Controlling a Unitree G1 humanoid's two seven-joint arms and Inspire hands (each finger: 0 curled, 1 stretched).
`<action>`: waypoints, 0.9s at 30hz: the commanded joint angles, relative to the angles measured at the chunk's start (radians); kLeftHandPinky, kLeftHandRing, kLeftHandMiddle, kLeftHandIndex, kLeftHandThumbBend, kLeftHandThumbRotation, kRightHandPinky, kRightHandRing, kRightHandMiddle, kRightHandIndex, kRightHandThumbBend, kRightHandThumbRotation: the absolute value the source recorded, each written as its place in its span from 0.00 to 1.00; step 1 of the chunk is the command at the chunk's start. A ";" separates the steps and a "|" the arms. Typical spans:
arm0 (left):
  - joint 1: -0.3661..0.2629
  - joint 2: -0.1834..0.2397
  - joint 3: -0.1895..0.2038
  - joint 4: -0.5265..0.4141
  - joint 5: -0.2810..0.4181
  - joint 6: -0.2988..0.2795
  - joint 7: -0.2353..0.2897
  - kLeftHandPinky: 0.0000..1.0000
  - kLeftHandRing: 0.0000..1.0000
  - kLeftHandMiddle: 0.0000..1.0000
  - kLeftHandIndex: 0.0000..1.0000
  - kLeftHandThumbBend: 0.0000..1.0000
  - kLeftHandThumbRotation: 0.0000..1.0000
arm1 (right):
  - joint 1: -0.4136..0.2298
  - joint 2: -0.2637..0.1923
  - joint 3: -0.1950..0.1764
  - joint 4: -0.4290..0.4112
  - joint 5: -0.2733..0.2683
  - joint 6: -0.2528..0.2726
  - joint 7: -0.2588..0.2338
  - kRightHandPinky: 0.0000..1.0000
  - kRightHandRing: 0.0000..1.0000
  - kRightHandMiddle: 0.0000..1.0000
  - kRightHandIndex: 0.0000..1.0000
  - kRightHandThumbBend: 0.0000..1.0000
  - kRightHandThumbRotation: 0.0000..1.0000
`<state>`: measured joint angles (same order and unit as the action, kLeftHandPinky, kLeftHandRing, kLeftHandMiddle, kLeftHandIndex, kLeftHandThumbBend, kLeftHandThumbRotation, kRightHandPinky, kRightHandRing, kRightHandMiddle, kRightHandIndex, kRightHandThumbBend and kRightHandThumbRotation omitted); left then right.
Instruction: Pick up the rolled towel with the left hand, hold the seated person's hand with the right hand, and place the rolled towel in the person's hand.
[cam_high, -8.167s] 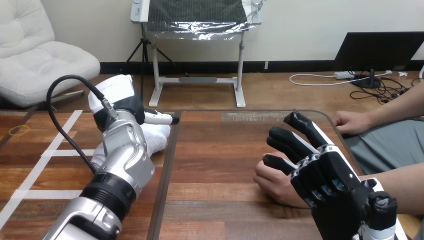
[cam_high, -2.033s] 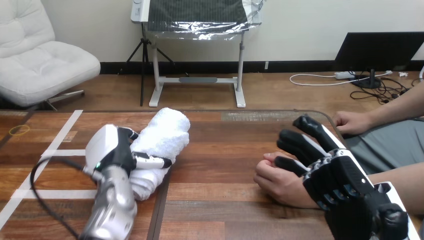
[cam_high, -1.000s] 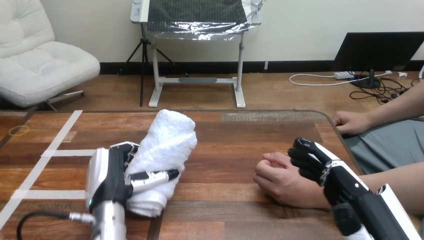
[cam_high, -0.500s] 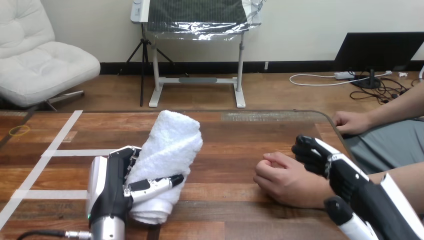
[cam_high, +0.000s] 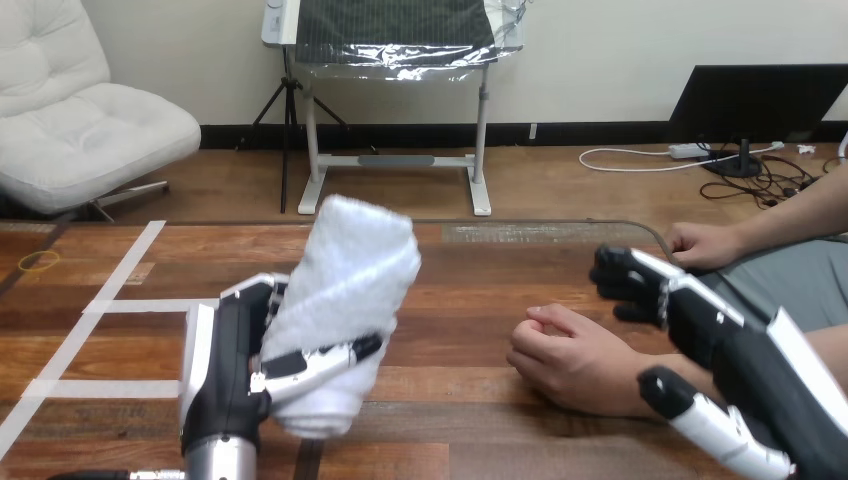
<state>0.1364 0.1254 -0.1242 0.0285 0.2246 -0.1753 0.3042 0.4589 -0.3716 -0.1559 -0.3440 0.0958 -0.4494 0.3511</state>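
Your open room is the bare strip of wooden table (cam_high: 460, 300) between the rolled towel (cam_high: 350, 285) and the person's hand near the table's middle (cam_high: 565, 360); nothing lies in it. The far edge runs straight and rounds off at the right corner, where the person's other hand (cam_high: 705, 245) rests on the rim. White tape lines (cam_high: 125, 285) mark the left part of the table, well away from the right robot hand.

The left hand (cam_high: 225, 365) is wrapped round the rolled towel, thumb (cam_high: 320, 362) laid across its front and the white-backed side facing left. The towel stands tilted, top end leaning far and right. It looks raised off the wood, but you can't confirm that at its lower end.

The right hand (cam_high: 700, 315) comes in over the person's forearm, just right of the person's hand near the table's middle. Its fingers (cam_high: 625, 282) are curled with nothing in them, and wood shows between them and the person's knuckles. Its thumb (cam_high: 690, 410) lies by the wrist; you can't tell whether it touches. That person's hand rests on the table, loosely curled, well apart from the towel.
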 joint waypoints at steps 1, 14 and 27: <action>-0.101 -0.040 0.031 -0.253 -0.036 -0.192 0.007 0.24 0.28 0.34 0.39 0.52 0.00 | -0.184 -0.056 -0.066 0.005 -0.020 0.001 -0.022 0.81 0.85 0.86 0.86 0.89 0.81; -0.103 -0.071 0.036 -0.235 -0.072 -0.265 -0.009 0.22 0.27 0.33 0.38 0.46 0.00 | -0.244 -0.099 -0.092 0.025 -0.042 0.015 -0.014 0.79 0.85 0.87 0.86 0.94 0.79; -0.102 -0.106 0.053 -0.239 -0.076 -0.297 -0.027 0.19 0.25 0.32 0.38 0.47 0.00 | -0.300 -0.150 -0.112 0.066 -0.082 0.029 0.001 0.78 0.85 0.88 0.87 0.96 0.71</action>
<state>0.0913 0.0369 -0.0949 -0.1735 0.1593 -0.4485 0.2854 0.2200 -0.4928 -0.2495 -0.2981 0.0243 -0.4269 0.3512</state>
